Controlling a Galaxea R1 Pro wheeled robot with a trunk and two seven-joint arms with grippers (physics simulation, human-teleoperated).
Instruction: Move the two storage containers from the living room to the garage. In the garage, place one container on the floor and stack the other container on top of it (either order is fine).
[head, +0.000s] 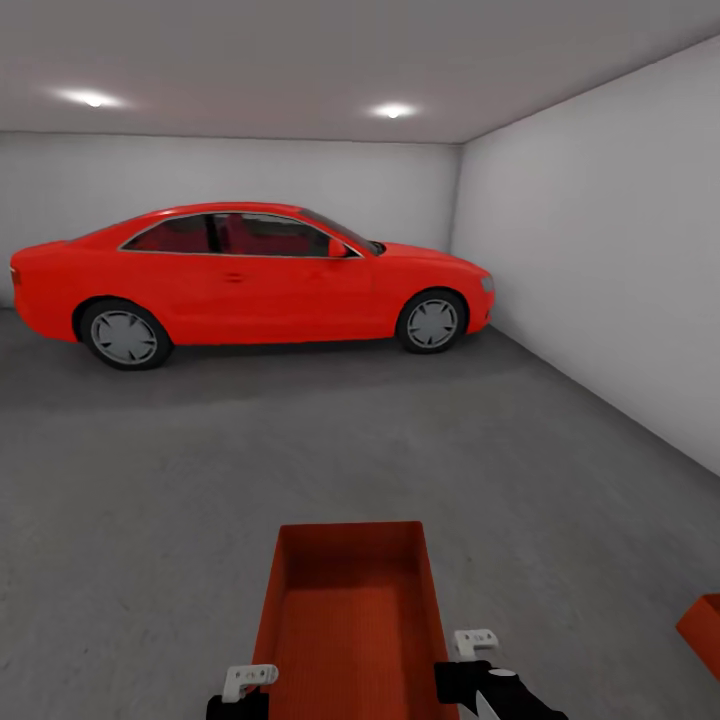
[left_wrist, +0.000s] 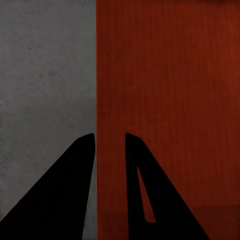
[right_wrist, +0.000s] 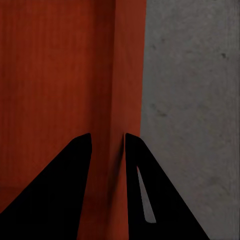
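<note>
I am in the garage, on its dark grey concrete floor (head: 300, 440). An orange-red open-top storage container (head: 345, 610) sits low in the head view, right in front of me, between my arms. My left gripper (head: 250, 682) clamps its left wall, and in the left wrist view the fingers (left_wrist: 110, 135) straddle the thin wall of the container (left_wrist: 170, 100). My right gripper (head: 472, 645) clamps the right wall; its fingers (right_wrist: 108, 135) pinch the container's (right_wrist: 55, 75) wall. A corner of the second storage container (head: 705, 630) shows at the right edge, low near the floor.
A red car (head: 250, 285) is parked across the far end, along the back wall. A pale grey side wall (head: 600, 250) runs down the right. Open concrete lies between the car and me.
</note>
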